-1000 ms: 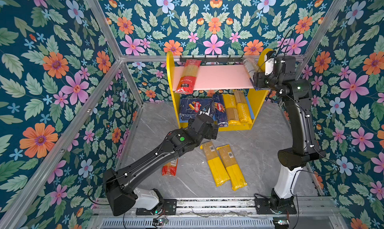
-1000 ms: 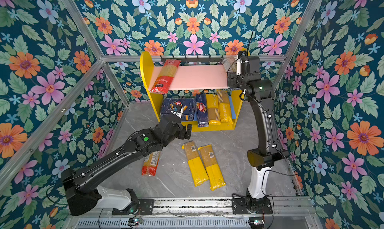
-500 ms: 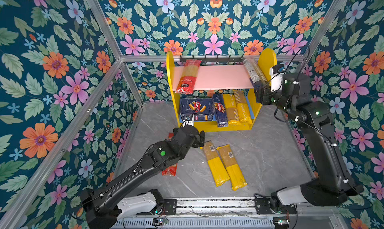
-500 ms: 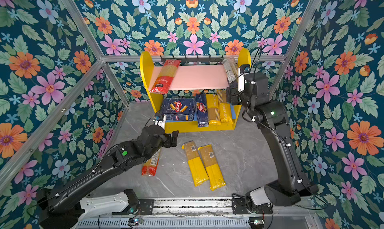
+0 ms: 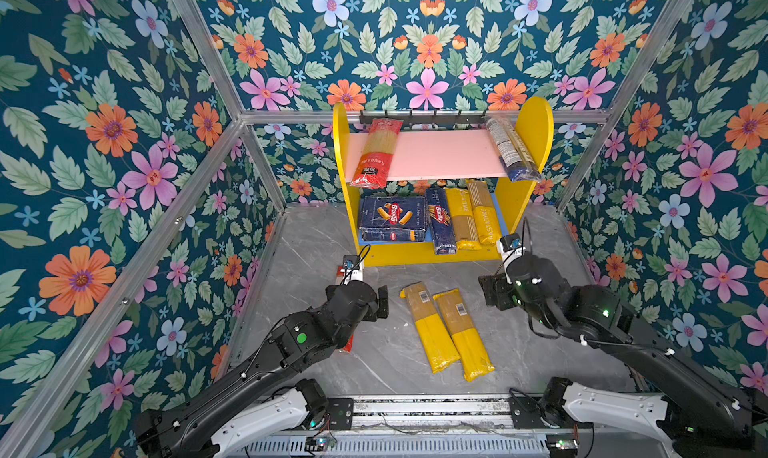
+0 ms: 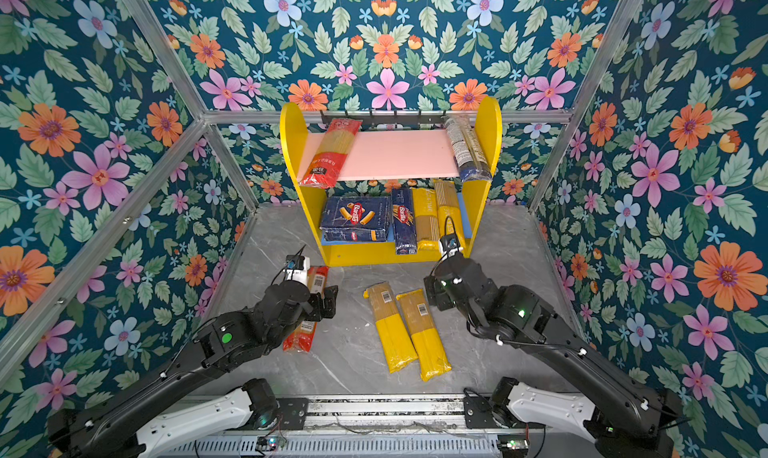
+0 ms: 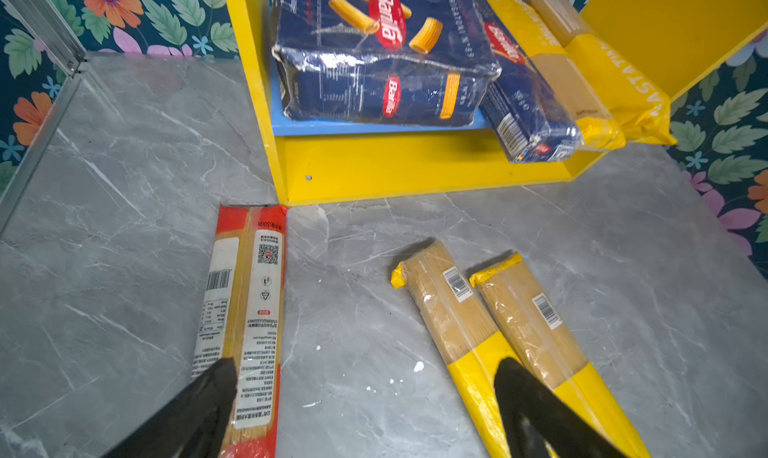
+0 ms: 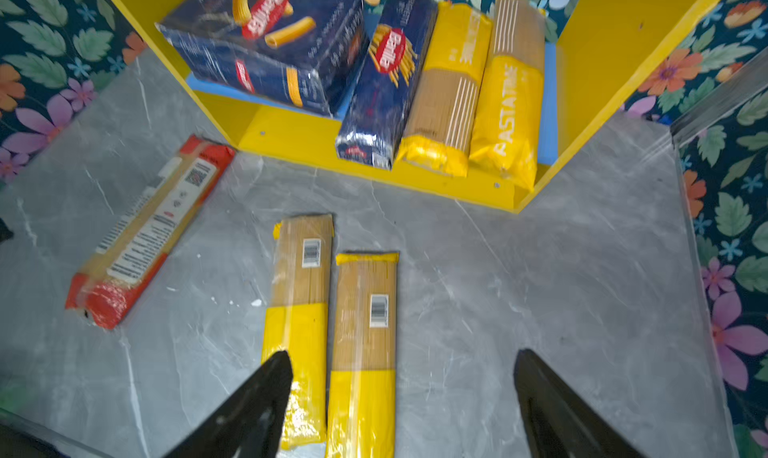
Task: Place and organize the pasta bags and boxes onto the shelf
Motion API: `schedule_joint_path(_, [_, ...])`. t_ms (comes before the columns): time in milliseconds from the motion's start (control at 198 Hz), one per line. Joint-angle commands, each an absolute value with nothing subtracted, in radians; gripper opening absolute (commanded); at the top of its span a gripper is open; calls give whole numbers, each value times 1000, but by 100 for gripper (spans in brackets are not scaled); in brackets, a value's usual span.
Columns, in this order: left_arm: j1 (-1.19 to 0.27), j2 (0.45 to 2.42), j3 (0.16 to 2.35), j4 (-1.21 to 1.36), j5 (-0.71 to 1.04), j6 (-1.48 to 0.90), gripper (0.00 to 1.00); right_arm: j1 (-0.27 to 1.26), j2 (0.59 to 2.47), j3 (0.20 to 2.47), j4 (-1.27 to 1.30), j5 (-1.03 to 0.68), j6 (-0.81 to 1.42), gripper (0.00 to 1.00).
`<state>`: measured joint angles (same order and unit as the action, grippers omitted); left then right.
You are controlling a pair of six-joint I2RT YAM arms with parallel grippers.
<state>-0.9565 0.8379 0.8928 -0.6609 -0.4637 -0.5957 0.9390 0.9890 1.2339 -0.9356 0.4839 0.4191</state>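
Both arms have pulled back from the shelf point(image 5: 415, 254); left tool point(image 7: 365, 368) and right tool point(image 8: 403, 354) hang released, empty. Red bag point(image 7: 245, 310) and two yellow bags point(image 8: 301, 293) lie on the tabletop point(image 5: 374, 364), needing pickup next.

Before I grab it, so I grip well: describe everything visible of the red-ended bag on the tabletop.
The red-ended bag is a long slim packet: red ends, clear middle showing pale spaghetti, white label with barcode and QR code facing up. It lies flat on the grey tabletop, one end near the shelf's yellow front corner.
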Motion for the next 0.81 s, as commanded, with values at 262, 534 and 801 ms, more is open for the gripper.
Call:
schedule_joint_path(262, [-1046,842,724,-523,-422,-727,98,1081,819,789,-876,434,814,86])
schedule_joint_path(534, [-1169,958,656,-371,-452,-750,98,1174,811,596,-765,410,913,95])
schedule_joint_path(801, [-1260,1086,695,-333,-530,-773,100,1271,859,461,-661,403,1013,96])
